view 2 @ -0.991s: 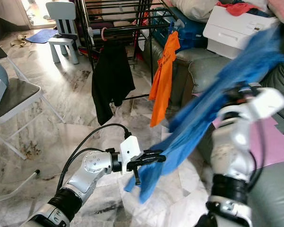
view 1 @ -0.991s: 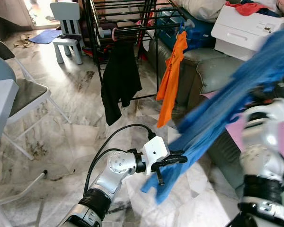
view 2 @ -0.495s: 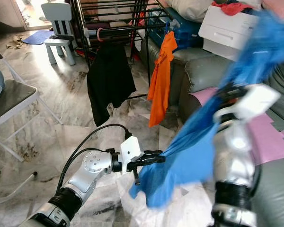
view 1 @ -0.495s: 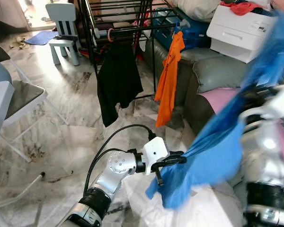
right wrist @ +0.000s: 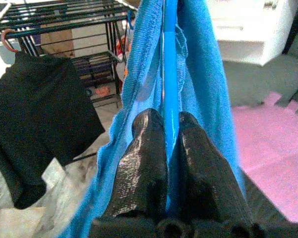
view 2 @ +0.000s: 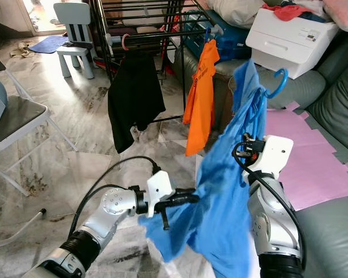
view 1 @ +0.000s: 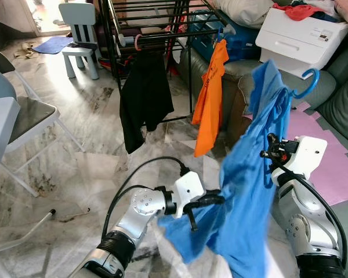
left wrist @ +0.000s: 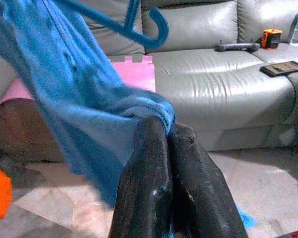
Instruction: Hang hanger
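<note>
Near couch: right gripper (right wrist: 165,130) pinches blue hanger (view 1: 306,86). Left gripper (left wrist: 164,130) pinches soft floppy blue shirt (view 1: 246,185). Light load; hold hanger's stiff bar.

The right gripper (right wrist: 170,130) jaws clamp the blue hanger (right wrist: 170,64) bar inside a blue garment (right wrist: 201,74), with a black garment (right wrist: 37,109) hanging beyond.

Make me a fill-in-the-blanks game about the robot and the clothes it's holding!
1. The right gripper is shut on a ____ hanger.
2. The left gripper pinches the blue ____ near its bottom edge.
3. On the black rack hang a black garment and an ____ shirt.
4. The white printer sits on the grey ____.

Missing words: blue; garment; orange; sofa
</note>
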You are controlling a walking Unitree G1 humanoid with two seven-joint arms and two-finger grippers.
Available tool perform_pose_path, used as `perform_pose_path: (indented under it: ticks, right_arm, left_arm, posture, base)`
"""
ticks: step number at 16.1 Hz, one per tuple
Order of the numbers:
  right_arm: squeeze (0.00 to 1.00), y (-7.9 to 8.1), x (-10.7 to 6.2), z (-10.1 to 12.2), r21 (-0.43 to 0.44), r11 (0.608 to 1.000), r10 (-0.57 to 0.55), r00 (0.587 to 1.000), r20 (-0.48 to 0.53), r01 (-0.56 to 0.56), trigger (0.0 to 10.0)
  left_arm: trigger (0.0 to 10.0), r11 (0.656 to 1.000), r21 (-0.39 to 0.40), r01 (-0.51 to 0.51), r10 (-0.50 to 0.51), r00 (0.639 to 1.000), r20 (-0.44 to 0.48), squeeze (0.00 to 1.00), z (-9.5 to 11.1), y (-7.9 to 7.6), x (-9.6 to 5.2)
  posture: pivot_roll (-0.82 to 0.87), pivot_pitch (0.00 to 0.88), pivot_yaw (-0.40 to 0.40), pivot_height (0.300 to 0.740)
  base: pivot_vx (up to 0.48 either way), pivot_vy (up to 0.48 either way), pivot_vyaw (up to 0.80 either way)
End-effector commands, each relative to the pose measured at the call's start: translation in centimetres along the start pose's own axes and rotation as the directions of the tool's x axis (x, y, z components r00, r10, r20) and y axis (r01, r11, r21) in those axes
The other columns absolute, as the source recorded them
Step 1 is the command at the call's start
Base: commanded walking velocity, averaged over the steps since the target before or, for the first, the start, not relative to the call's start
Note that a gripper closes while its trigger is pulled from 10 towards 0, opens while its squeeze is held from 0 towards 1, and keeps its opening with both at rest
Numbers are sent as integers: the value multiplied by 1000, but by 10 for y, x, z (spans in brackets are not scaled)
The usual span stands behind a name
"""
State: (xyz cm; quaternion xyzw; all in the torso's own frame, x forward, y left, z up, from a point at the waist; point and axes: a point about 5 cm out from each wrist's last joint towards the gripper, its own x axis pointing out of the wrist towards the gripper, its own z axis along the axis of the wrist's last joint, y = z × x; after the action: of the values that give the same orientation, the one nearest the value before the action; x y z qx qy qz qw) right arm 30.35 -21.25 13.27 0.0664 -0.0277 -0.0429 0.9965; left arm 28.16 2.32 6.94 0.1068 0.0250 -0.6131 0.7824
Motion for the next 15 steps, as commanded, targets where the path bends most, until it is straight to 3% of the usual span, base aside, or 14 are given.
perform_pose_path:
  ticks: [1,2,6,8,10,12,15]
  right_arm:
    - [0,3,3,15,-32,999,26,997,76,-23,10000]
    - [0,5,5,17,-50,998,37,995,89,-33,10000]
    - [0,10,8,15,-83,995,69,994,83,-62,10000]
    - [0,10,3,6,-93,993,84,995,60,-78,10000]
    - [0,11,-4,1,-128,984,127,991,45,-120,10000]
    - [0,10,-23,-5,-175,960,223,975,10,-218,10000]
    - [0,12,-64,-25,-230,886,387,915,-111,-402,10000]
  left_arm:
    - [10000,1000,10,5,-5,1000,-18,0,1,4,0]
    - [10000,1000,-28,15,-16,999,-42,1000,-4,3,-2]
    - [10000,998,-50,28,-31,998,-53,1000,-7,4,-7]
    - [10000,995,-73,69,-72,997,-36,1000,-3,11,-20]
    - [10000,999,-43,8,-9,999,-38,1000,0,23,-26]
    - [10000,998,7,-67,67,998,-15,1000,14,42,-37]
    - [10000,989,91,-114,114,993,-1,1000,30,59,-47]
  posture:
    - [31,0,-60,740]
    - [31,0,-63,740]
    - [37,0,-68,740]
    - [38,0,-71,740]
    - [31,0,-64,740]
    - [30,0,-59,740]
    - [28,0,-60,740]
  base:
    - [0,0,0]
    - [0,0,0]
    - [0,0,0]
    - [0,0,0]
    - [0,0,0]
    - [0,0,0]
    - [0,0,0]
